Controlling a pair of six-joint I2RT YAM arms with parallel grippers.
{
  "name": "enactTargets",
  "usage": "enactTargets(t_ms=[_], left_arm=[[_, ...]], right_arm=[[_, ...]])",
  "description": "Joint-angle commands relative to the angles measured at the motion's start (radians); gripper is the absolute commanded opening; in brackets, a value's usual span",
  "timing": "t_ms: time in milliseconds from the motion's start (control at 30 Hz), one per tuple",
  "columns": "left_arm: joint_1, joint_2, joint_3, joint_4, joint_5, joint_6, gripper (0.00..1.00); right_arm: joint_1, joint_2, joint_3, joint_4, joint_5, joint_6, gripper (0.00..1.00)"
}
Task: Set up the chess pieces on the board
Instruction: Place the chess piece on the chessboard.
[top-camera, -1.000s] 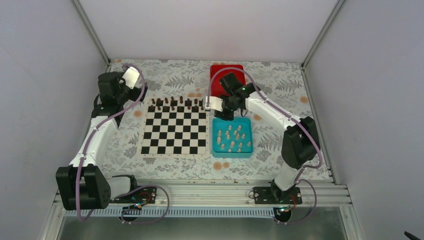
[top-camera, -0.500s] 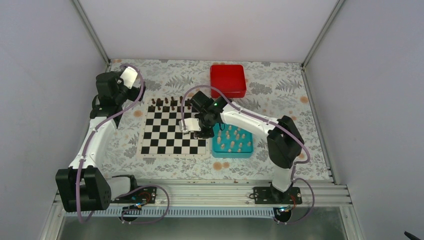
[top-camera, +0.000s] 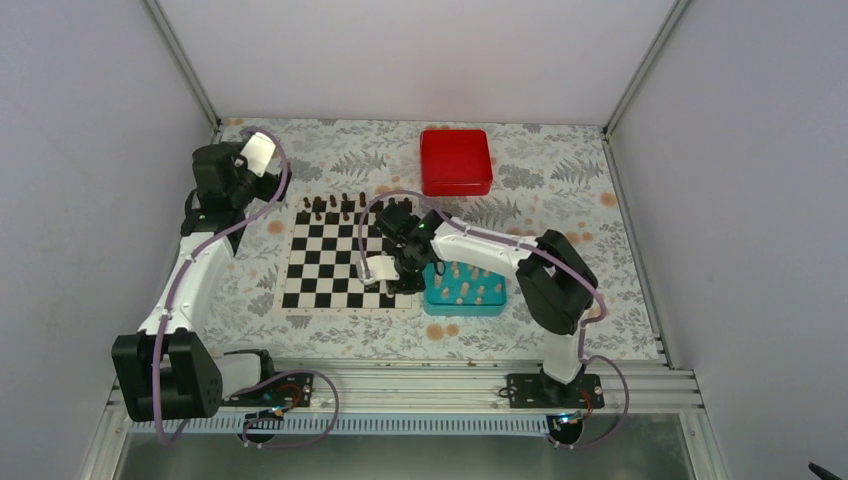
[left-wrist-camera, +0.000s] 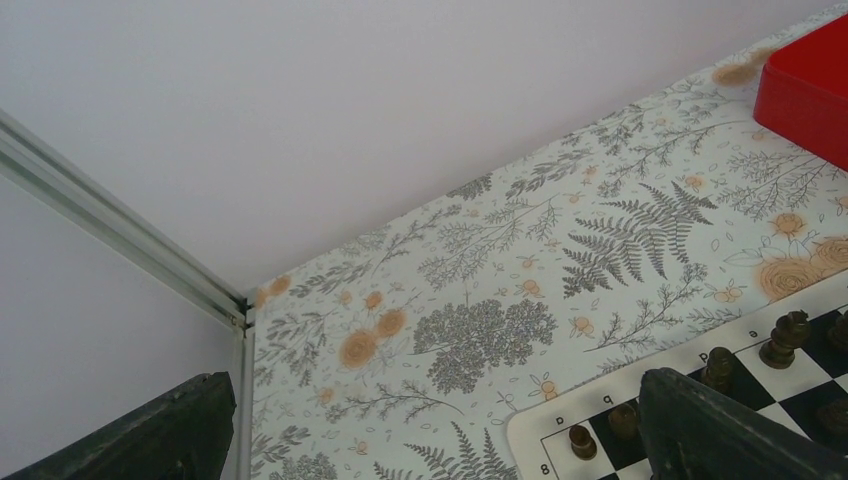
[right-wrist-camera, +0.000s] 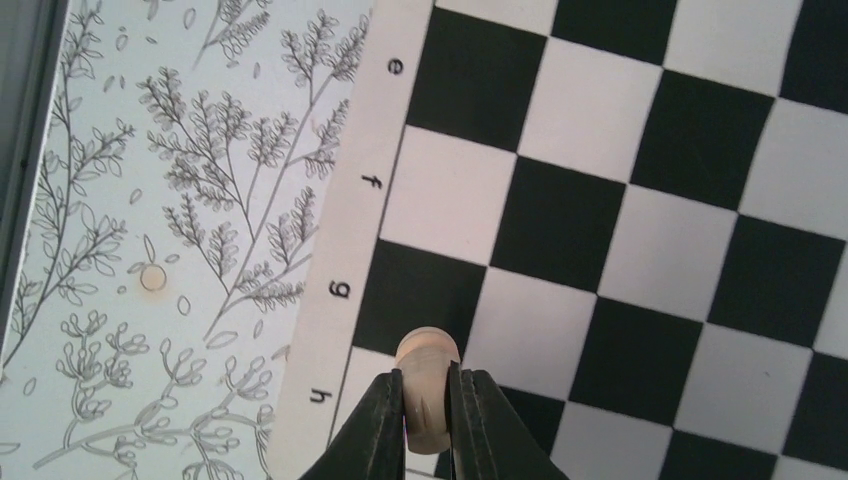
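My right gripper (right-wrist-camera: 427, 388) is shut on one pale cream chess piece (right-wrist-camera: 428, 352), its rounded top showing above the fingertips. It hangs over the board (right-wrist-camera: 600, 200) at the edge squares by the letters g and h. I cannot tell if it touches the board. From above, the right gripper (top-camera: 392, 284) is at the near right corner of the board (top-camera: 330, 262). Several pale chess pieces (top-camera: 465, 282) stand in the teal tray (top-camera: 433, 303). My left gripper (top-camera: 230, 175), by the board's far left corner, is open and empty, its fingers (left-wrist-camera: 150, 440) wide apart.
Dark brown chessmen (top-camera: 340, 206) line the board's far rows, and some of these dark chessmen (left-wrist-camera: 785, 340) show in the left wrist view. A red box (top-camera: 456, 160) lies beyond the tray. A floral cloth (top-camera: 560, 170) covers the table, with walls close on three sides.
My right arm has swung from the tray's far edge near the red box, across to the board's near right corner. The left arm has not moved.
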Motion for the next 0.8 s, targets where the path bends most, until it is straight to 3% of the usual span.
enactTargets(t_ms=[0,767], left_arm=[[0.006,0.001,-0.013,0.031,0.003,-0.001,1.0],[0.013,-0.01,-0.027,0.039,0.006,-0.013,1.0]], right_arm=[[0.031,0.027,-0.012,0.04,-0.042,0.02,0.1],[0.049,0.026,-0.095,0.145,0.01,0.043,0.09]])
